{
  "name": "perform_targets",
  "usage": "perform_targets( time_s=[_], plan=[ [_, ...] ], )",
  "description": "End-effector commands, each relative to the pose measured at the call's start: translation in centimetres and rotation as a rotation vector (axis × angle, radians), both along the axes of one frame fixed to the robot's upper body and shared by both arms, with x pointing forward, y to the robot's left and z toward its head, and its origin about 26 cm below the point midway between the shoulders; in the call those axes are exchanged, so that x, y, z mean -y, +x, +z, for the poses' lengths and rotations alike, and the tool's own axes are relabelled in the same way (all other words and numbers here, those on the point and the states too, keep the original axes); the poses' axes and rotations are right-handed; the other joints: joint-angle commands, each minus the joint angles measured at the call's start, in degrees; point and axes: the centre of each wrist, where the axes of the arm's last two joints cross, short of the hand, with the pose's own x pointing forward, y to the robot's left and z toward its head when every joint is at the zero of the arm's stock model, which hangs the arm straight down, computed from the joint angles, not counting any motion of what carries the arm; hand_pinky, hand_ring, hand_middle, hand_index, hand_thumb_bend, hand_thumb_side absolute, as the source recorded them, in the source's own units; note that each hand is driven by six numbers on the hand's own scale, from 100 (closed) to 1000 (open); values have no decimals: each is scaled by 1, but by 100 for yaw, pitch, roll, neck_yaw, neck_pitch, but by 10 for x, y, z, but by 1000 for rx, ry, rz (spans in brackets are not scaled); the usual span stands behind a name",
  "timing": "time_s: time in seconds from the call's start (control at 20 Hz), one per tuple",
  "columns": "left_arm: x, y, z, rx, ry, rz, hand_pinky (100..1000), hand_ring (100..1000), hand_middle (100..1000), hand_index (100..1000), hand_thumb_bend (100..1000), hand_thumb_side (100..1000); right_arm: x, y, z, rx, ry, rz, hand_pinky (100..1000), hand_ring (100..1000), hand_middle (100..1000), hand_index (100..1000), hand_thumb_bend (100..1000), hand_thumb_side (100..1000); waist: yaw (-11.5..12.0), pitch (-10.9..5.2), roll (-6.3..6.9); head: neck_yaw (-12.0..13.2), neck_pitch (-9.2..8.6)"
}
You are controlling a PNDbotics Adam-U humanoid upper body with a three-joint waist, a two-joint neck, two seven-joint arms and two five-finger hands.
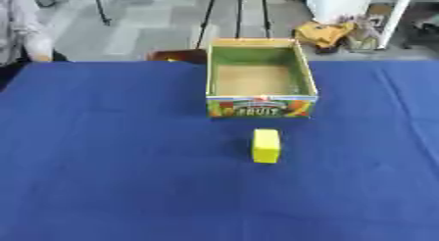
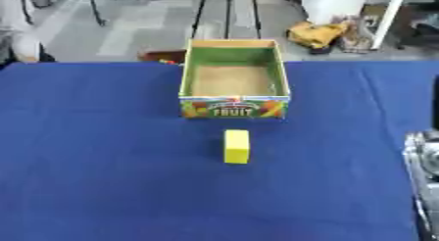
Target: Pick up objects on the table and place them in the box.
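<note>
Yellow block (image 1: 266, 145) is lying on the blue-covered surface (image 1: 103, 161) a little right of the frame's centre in the left eye view, one side facing the box, and nothing is touching it. Just above it in the frame, near but apart from it, the box (image 1: 260, 106) is sitting open-topped on the same blue cloth, upper centre of the frame. Its inner walls are showing green, its floor a plain tan, and its near wall is carrying a colourful printed label with the word FRUIT. No object is showing inside the box.

Moving to the right, the blue cloth is running on toward the frame's edge with a few soft creases. At the lower right edge of the right eye view, a silver and black part of the robot's right arm (image 2: 422, 181) is showing above the cloth, well apart from the block. Whether this is the right hand itself, and how its fingers are standing, cannot be told from what shows. The left hand is not appearing in either view.
</note>
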Motion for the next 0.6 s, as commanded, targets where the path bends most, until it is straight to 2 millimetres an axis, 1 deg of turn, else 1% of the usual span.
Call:
perform_targets(
  time_s=[0.05,0.25,0.6],
  plan=[
    [0,-2,10,34,20,3,569,754,847,948,100,989,2,-4,8,29,-8,-1,695,675,579,707,100,691,6,-58,9,18,31],
    [0,-2,10,35,21,3,569,755,848,948,100,989,2,-4,9,28,-8,-2,697,675,578,708,100,694,17,-28,20,44,92],
    [1,-2,10,35,22,4,570,756,850,948,100,991,3,-4,9,14,-25,-10,707,683,580,716,100,704,47,22,17,55,83]
  ],
)
